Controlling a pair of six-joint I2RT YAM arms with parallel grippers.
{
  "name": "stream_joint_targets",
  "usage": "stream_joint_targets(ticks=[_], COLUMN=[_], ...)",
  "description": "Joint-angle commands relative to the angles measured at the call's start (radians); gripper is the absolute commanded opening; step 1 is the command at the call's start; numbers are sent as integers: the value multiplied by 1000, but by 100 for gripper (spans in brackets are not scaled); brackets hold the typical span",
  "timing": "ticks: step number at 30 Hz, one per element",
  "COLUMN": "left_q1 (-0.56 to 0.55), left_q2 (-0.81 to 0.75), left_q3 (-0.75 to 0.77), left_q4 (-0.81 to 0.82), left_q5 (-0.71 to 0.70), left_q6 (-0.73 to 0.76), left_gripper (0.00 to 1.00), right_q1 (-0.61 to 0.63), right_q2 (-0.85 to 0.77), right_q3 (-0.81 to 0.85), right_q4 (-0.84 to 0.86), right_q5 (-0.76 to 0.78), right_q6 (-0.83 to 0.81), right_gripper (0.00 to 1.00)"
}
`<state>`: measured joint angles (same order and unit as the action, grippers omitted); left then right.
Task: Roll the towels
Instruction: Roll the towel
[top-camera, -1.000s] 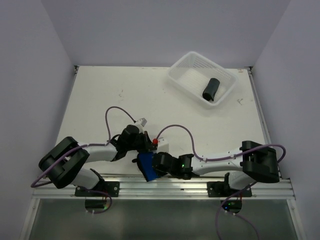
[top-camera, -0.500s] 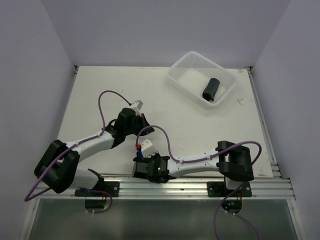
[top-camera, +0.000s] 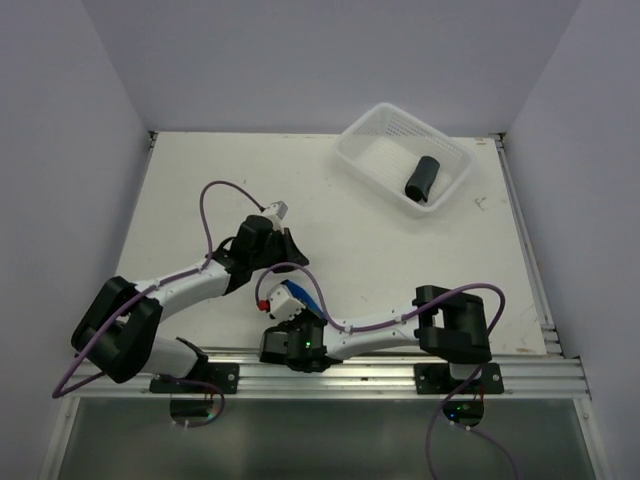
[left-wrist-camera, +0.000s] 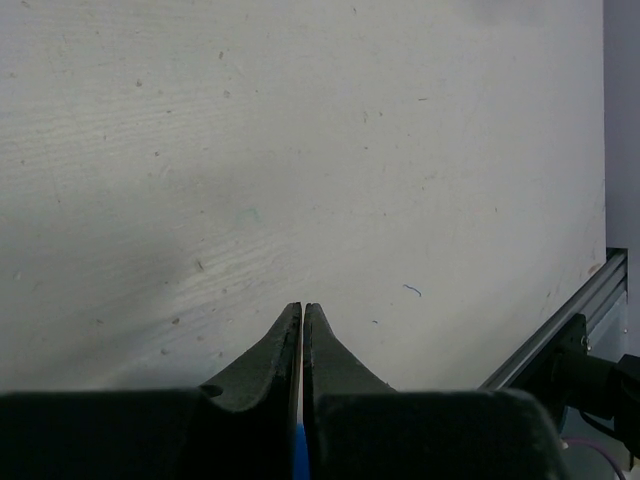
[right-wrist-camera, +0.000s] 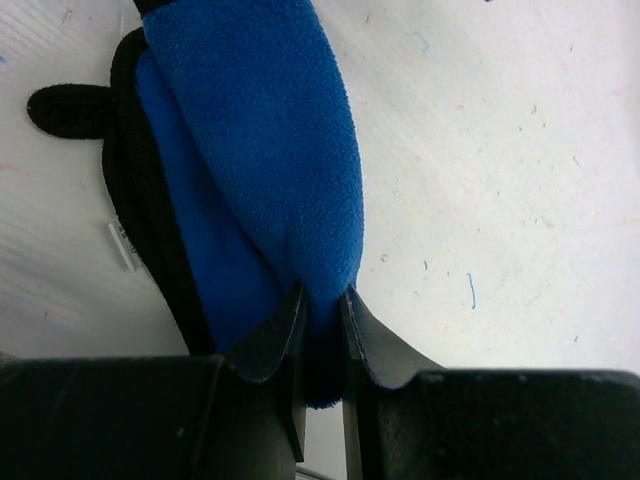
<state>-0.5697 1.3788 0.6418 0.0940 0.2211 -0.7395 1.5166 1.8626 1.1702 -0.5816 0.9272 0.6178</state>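
Observation:
The bright blue towel (right-wrist-camera: 260, 150) with black edging hangs folded on itself, and my right gripper (right-wrist-camera: 320, 298) is shut on its lower end. In the top view the blue towel (top-camera: 306, 294) shows as a small strip at my right gripper (top-camera: 292, 303), near the table's front edge. My left gripper (left-wrist-camera: 302, 306) is shut with nothing between its tips, over bare table. In the top view my left gripper (top-camera: 297, 260) sits just behind the towel, apart from it. A dark rolled towel (top-camera: 421, 178) lies in the basket.
The white perforated basket (top-camera: 372, 140) stands at the back right of the table. A metal rail (top-camera: 400, 368) runs along the near edge, also seen at the lower right of the left wrist view as the rail (left-wrist-camera: 560, 325). Purple cables loop over both arms.
My left gripper pulled back from the blue towel, away from the near edge. My right arm folded leftward, carrying the gripped towel slightly back from the near edge and turning it.

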Motion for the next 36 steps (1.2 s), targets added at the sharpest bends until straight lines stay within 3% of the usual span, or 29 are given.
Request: stream_joint_targets(ticks=[1, 5, 10, 17, 23, 30, 36], left_q1=[7, 8, 8, 48, 105, 146, 149], left_q2=[-12, -33, -67, -69, -60, -23, 19], left_q3=[16, -28, -25, 67, 116, 177, 194], left_q4=[15, 50, 9, -92, -142, -155, -146], left_q5=[30, 70, 15, -118, -120, -98, -59], left_q6=[9, -27, -15, 48, 72, 103, 109], left_gripper=[7, 7, 7, 6, 7, 8, 7], right_q1=[10, 17, 34, -28, -130, -153, -151], right_q2=[1, 27, 75, 110, 90, 145, 123], right_q3=[-3, 23, 54, 79, 58, 180, 123], right_q4=[49, 33, 14, 32, 123, 29, 18], right_q5=[42, 41, 99, 64, -37, 16, -53], right_q6=[-119, -190, -196, -52, 43, 166, 198], right_gripper=[0, 0, 0, 0, 0, 0, 0])
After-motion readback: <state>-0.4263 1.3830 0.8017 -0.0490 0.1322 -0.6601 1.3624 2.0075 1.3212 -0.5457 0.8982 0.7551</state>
